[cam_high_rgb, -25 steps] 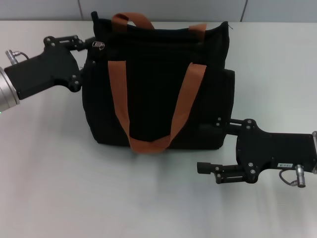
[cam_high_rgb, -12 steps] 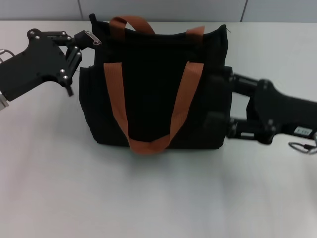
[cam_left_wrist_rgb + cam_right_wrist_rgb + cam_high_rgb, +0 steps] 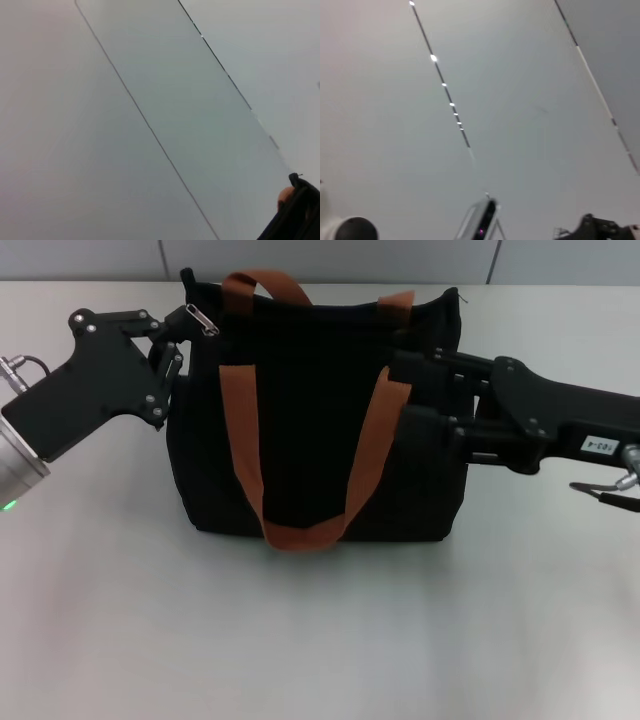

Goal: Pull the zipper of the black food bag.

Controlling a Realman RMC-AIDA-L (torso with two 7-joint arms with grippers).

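The black food bag [image 3: 310,440] stands upright on the table, with two rust-orange handles over its front. At its top left corner the silver zipper [image 3: 203,320] pull sticks up at an angle. My left gripper [image 3: 178,335] is at that corner, its tips closed around the pull's near end. From the right, my right gripper [image 3: 405,390] reaches over the bag's upper right side. Its two fingers are clamped on the fabric by the right handle. In the left wrist view, only a corner of the bag [image 3: 297,215] shows.
The pale table [image 3: 300,640] spreads out in front of the bag and to both sides. A grey wall runs close behind the bag. The right wrist view shows only pale panels and some small dark shapes at its edge.
My right arm rose from the table and swung onto the bag's upper right side, its fingers closing in. My left gripper took the zipper pull and shifted slightly right with it.
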